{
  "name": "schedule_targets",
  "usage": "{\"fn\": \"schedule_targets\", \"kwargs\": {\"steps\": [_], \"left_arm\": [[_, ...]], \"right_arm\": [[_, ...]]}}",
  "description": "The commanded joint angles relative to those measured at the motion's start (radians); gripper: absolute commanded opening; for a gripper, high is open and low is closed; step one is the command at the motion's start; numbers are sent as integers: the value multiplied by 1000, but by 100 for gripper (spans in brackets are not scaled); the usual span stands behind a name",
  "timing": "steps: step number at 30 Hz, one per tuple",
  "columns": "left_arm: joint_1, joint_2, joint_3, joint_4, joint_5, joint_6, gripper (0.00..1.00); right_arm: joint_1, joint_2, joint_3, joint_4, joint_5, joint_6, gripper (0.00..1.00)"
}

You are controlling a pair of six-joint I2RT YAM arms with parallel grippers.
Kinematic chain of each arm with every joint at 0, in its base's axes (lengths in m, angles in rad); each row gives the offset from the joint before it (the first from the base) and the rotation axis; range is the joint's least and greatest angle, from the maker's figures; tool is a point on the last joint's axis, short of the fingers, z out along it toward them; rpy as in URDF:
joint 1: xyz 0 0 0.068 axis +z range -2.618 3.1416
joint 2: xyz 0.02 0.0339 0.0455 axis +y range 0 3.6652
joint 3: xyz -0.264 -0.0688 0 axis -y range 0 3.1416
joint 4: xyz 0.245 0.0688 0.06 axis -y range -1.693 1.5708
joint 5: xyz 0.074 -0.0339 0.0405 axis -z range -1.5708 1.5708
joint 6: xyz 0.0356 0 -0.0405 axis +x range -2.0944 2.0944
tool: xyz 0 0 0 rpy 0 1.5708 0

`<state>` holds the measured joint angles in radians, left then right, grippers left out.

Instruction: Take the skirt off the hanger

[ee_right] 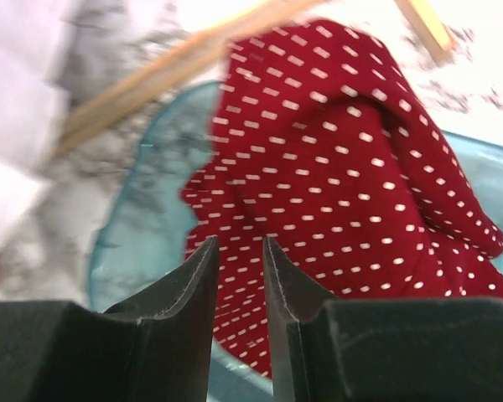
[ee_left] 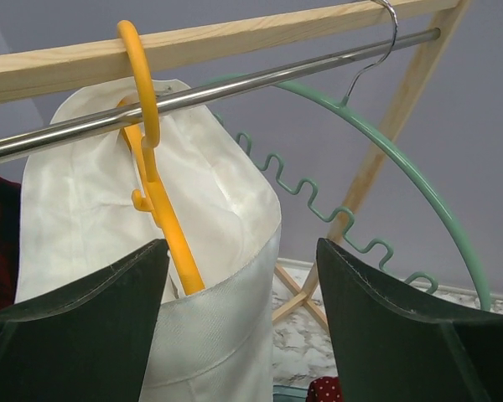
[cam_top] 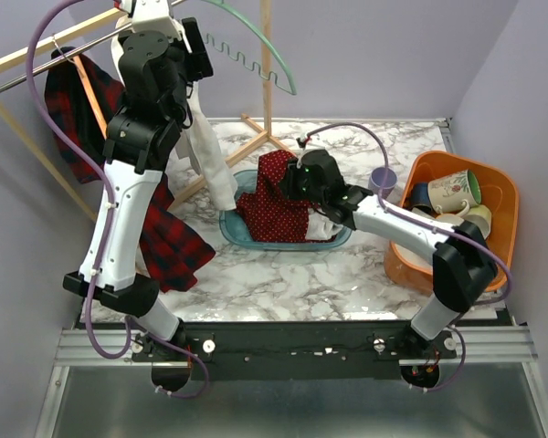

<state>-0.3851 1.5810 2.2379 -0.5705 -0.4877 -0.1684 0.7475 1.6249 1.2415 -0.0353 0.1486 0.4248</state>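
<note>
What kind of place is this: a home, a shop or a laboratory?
Probably a lab test cell staged for laundry: plain purple walls close around a marble table, two robot arms bolted at its edge, a wooden clothes rack.

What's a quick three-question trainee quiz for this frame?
1. True or false: the white fabric skirt hangs on the orange plastic hanger.
2. The red white-dotted cloth lies in: A) an orange plastic basin, B) the clear blue plastic tub, C) a mug.
3. Which arm's fingers stand spread wide beside that hanger?

Key: 1 true; 2 B; 3 left.
</note>
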Motion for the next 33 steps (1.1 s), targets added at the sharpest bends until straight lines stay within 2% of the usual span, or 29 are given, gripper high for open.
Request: {"fn": "schedule_targets", "kwargs": {"steps": [1, 5, 11, 15, 18, 22, 25, 26, 29, 33], "left_arm": [[8, 2, 25, -19, 77, -17, 81], [8, -27, -17, -31, 87, 6, 81], [8, -72, -14, -65, 164, -12, 82], [12, -90, -46, -5, 16, -34, 82], [21, -43, 31, -47, -47, -48, 82], [25, 42, 178, -121, -48, -68, 80], [25, 69, 186, -135, -64, -74, 78], [25, 70, 177, -129, -71, -72, 78], [29, 70, 149, -101, -71, -77, 77], [32, 76, 134, -91, -68, -89, 75]], "right_arm": [[-8, 84, -83, 89, 68, 23, 35], [-5, 75, -180, 104, 0, 19, 34], [4, 61, -243, 101, -4, 20, 33], [13, 115, -286, 139, -18, 46, 33], [27, 121, -310, 149, -4, 57, 32], [36, 55, -300, 104, -3, 45, 32], [38, -40, -277, 63, -17, 9, 37], [38, -66, -272, 51, -20, 3, 48], [38, -158, -249, 6, -47, -26, 66], [38, -264, -241, -24, -99, -44, 72]]}}
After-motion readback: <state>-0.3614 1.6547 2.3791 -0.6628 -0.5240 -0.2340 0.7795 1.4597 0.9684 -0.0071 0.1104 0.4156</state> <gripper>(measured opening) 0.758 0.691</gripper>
